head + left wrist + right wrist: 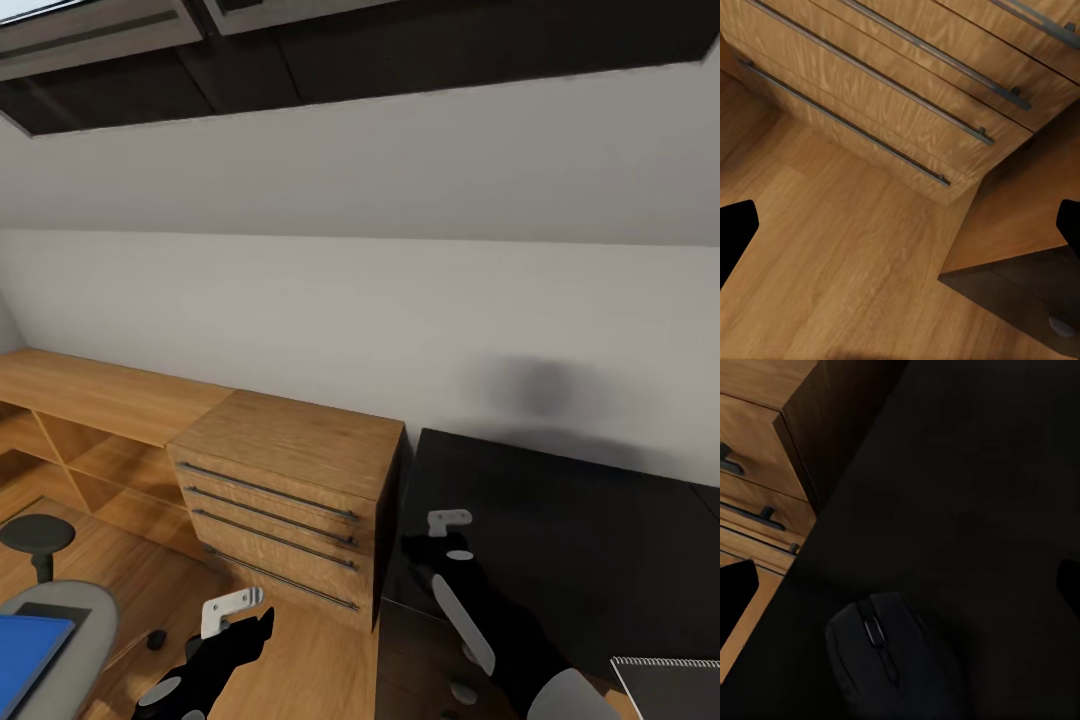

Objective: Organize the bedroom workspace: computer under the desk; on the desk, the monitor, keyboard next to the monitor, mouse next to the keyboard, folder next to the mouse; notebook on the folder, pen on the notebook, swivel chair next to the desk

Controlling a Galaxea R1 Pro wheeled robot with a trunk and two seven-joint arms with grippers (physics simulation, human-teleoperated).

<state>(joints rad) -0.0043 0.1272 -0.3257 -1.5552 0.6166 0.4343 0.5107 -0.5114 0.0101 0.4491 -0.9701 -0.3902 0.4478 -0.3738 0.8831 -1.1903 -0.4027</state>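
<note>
Two grippers spread, both empty. Right gripper (900, 577) hovers over black desk (560, 500), mouse (889, 660) lying on desk top just beneath, fingers (735, 589) wide either side. Left gripper (900, 225) over wood floor (832, 262) beside wooden drawer unit (290, 480). Mouse: likely light, hard, smooth rounded shell, apt to slip; best pinched across narrow flanks at mid-body. Folder (25, 650) flat on chair (75, 640) seat; thin, stiff, probably needs edge grip.
</note>
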